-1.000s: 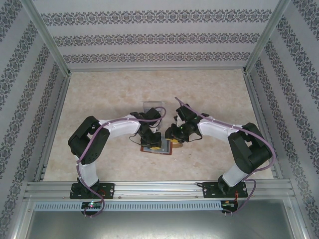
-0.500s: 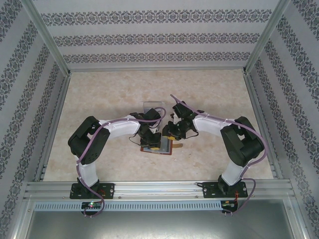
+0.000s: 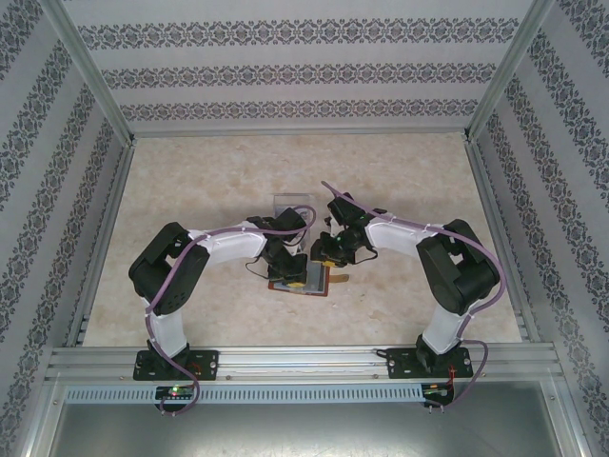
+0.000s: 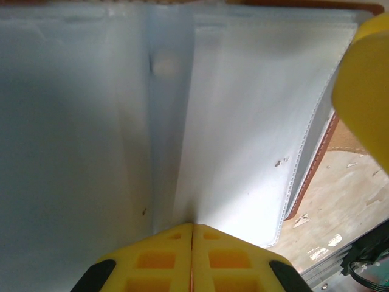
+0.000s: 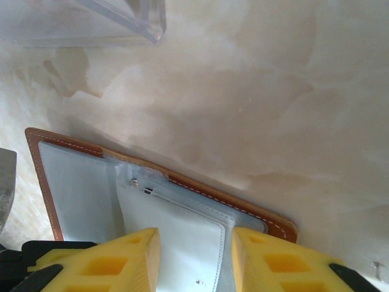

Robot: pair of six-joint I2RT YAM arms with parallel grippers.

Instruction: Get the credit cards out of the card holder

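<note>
Both arms reach in from the near edge of the bench (image 3: 190, 181) and meet at its middle. The holder (image 3: 322, 284) lies open there, grey-blue inside up, with its brown rim showing round the edge. The left jaws are pressed together, their tips at the holder's centre fold (image 4: 170, 152). The right jaws stand spread over a pale inner pocket (image 5: 182, 237), one yellow finger (image 5: 130, 255) on each side; I cannot tell whether they touch it. Just beyond the holder, a clear tray (image 3: 293, 202) sits on the bench.
</note>
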